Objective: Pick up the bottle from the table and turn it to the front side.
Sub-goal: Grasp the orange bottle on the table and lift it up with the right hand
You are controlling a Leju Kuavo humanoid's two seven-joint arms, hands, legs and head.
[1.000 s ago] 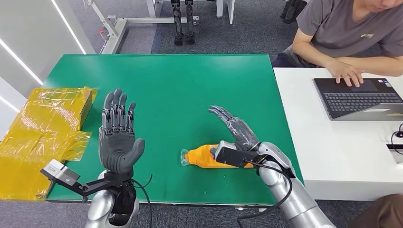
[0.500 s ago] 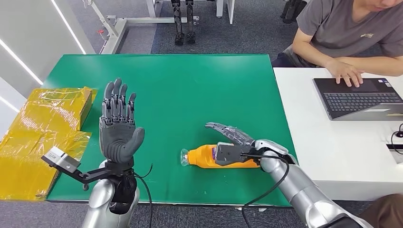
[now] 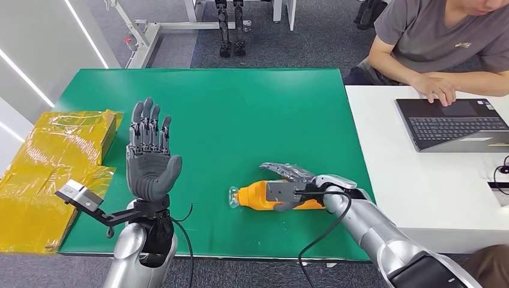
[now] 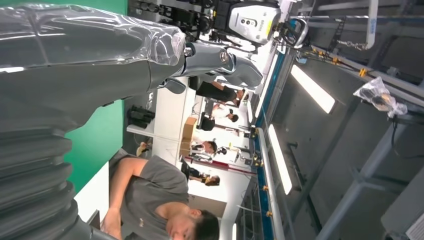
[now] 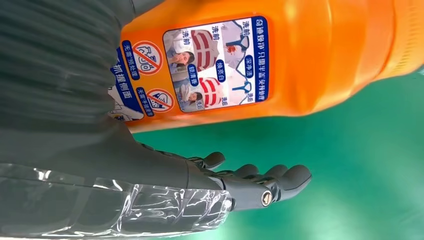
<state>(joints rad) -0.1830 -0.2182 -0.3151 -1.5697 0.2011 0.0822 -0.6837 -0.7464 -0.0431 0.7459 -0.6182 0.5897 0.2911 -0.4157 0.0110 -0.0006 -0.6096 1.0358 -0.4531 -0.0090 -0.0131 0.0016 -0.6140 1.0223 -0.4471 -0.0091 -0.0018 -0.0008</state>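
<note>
An orange bottle (image 3: 254, 196) lies on its side on the green table (image 3: 240, 114), clear cap pointing left. My right hand (image 3: 293, 175) is low over its body from the right, fingers stretched along its far side. In the right wrist view the palm lies against the labelled side of the bottle (image 5: 300, 65), while the fingers (image 5: 270, 182) reach past it over the green mat, not curled around it. My left hand (image 3: 150, 157) stands upright above the table's front left, palm towards me, fingers spread and holding nothing; its thumb (image 4: 80, 55) shows in the left wrist view.
Yellow wrapped packages (image 3: 54, 162) lie at the table's left edge. A white table (image 3: 420, 198) adjoins on the right with a laptop (image 3: 456, 123); a person (image 3: 438, 42) sits there with a hand on it. Green surface lies open behind the bottle.
My right hand has come down from a raised, tilted pose to lie low over the bottle. The bottle has not moved. My left hand has barely shifted.
</note>
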